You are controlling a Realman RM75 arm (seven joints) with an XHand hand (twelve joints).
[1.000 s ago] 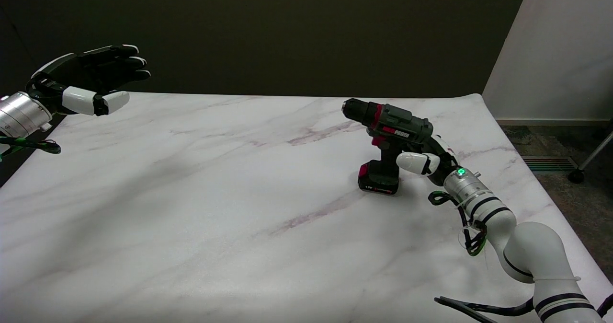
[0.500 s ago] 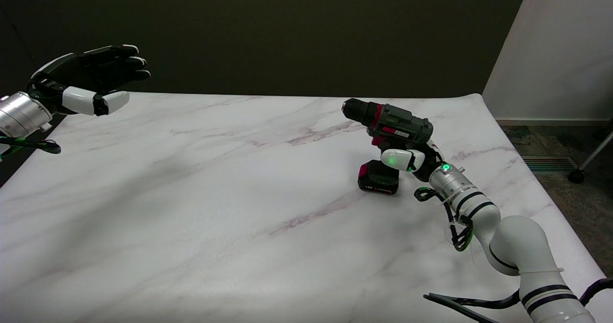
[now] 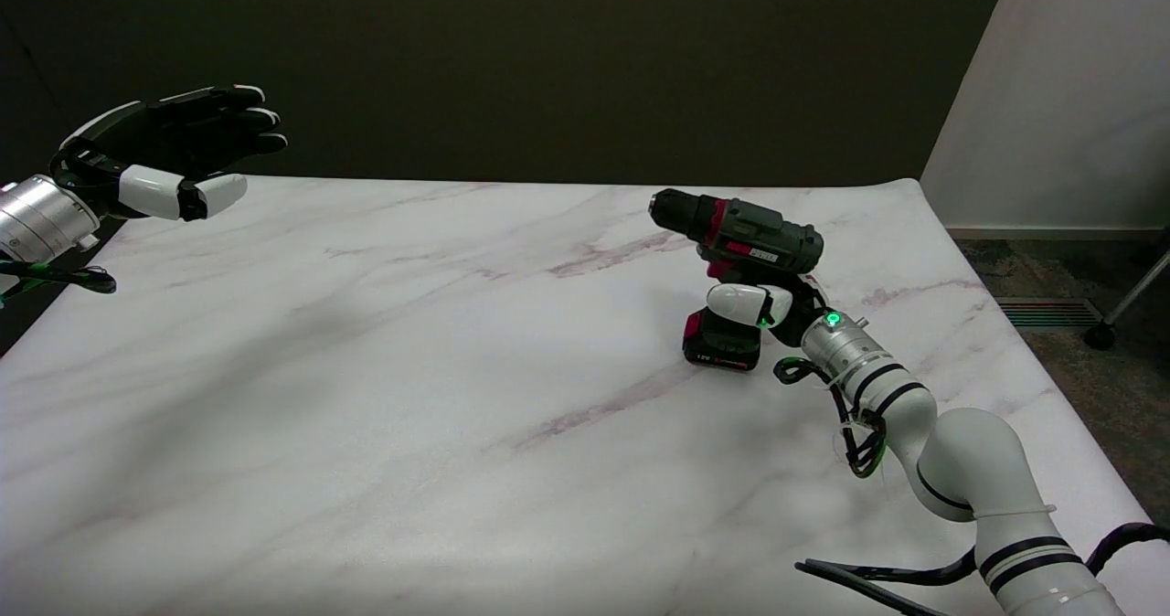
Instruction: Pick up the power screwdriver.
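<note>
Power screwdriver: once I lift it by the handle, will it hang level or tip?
The power screwdriver is rigid, so it should not flex. It stands upright on its battery base, probably bottom-heavy. The chuck juts left past the handle, so its nose may dip if held loosely. The right hand is at the handle; its fingers are mostly hidden.

You see a dark grey-green power screwdriver (image 3: pixel 745 237) with red accents and a black chuck; its battery base is black and red with white lettering. Your right hand (image 3: pixel 763 305) is black and white. The table (image 3: pixel 366 369) is white marble veined with faint purple-grey.
</note>
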